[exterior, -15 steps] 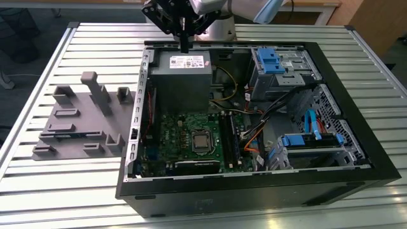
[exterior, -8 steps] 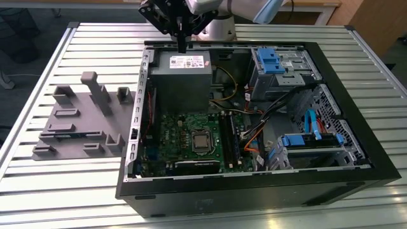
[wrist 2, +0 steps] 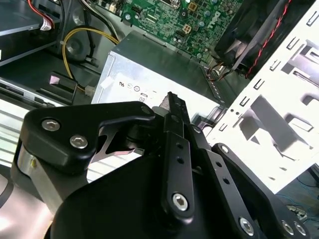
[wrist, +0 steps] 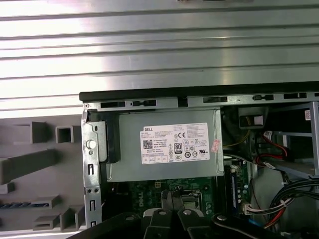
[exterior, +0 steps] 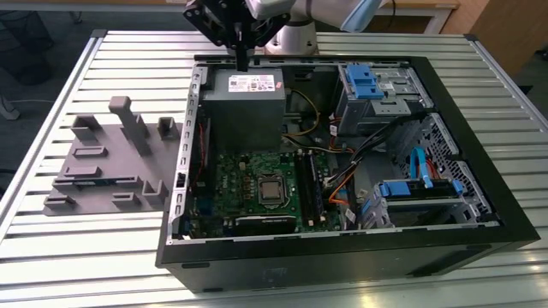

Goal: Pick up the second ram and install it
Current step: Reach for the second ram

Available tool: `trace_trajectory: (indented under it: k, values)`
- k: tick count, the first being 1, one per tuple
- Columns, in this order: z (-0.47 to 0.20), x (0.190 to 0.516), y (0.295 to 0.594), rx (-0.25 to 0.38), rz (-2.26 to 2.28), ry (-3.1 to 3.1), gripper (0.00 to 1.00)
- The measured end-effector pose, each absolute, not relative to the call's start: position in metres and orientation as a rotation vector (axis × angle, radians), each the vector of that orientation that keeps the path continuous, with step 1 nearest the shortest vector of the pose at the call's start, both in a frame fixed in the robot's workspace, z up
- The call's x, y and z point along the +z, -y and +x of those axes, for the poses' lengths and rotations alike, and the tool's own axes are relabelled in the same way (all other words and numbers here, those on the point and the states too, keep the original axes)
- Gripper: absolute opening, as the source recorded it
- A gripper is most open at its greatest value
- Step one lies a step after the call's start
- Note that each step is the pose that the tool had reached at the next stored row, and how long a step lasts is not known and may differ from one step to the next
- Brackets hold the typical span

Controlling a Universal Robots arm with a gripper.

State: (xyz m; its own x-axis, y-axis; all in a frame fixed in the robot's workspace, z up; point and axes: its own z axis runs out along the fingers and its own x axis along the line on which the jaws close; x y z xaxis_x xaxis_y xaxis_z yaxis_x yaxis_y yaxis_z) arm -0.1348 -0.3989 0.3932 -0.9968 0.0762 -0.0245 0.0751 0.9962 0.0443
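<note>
Second ram (wrist: 233, 185) — in the grey tray left of the open case (exterior: 342, 255)

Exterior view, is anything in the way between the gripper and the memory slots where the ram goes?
Nothing visible. The gripper hangs above the power supply. The memory slots lie open from above, with cables beside them, not across.

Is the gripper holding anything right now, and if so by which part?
Nothing is held. The gripper is above the power supply, its jaws closed together with no ram between them.
</note>
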Motion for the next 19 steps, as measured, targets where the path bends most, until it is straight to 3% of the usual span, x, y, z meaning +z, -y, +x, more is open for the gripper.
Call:
trace_trajectory:
  k: [19]
  values:
    - [-0.1437,0.3931,0.3989,0.068,0.118,-3.113,0.11]
